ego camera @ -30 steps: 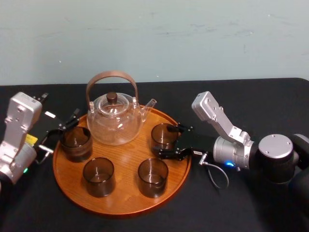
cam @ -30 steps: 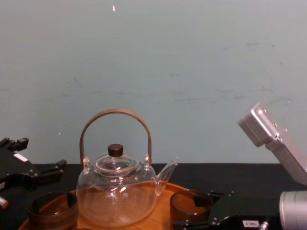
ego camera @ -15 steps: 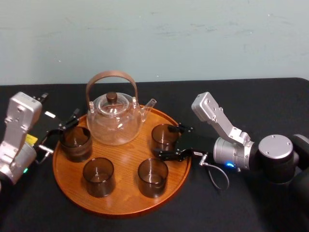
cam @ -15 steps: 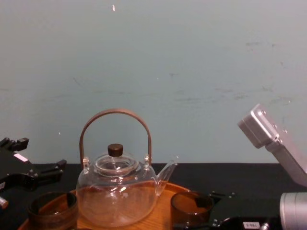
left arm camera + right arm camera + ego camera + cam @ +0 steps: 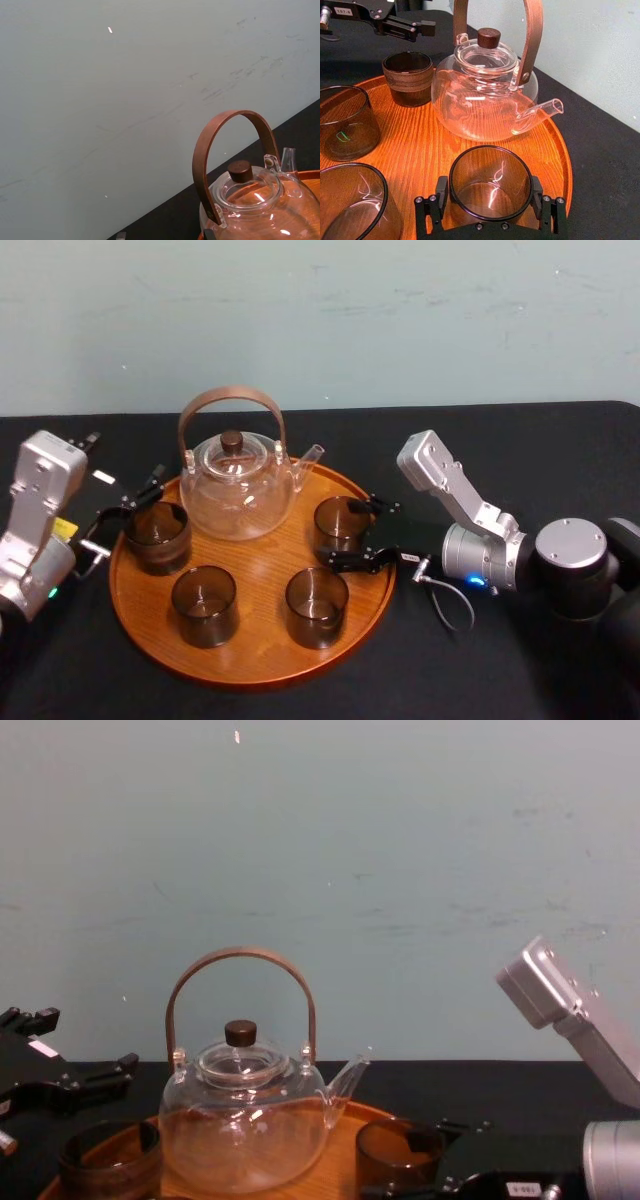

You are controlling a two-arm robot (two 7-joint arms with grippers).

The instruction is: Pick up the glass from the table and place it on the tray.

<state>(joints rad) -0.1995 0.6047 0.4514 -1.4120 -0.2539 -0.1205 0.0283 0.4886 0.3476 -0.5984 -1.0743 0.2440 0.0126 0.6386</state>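
Soft, even light falls from above, casting faint shadows. White glints streak the teapot (image 5: 470,107) and glass (image 5: 492,192); the tray (image 5: 420,140) glows bright orange.

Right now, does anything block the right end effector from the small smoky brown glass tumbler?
Nothing visible. The right end effector flanks the smoky brown glass tumbler, standing on the round orange-brown wooden tray; the left end effector sits beside the tray.

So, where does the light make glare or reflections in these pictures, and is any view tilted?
Right wrist view: white streaks of glare on the glass teapot and inside the glass at the right gripper; the tray shines. Chest view: small glints on the teapot. Left wrist view: tilted, the table edge runs diagonally.
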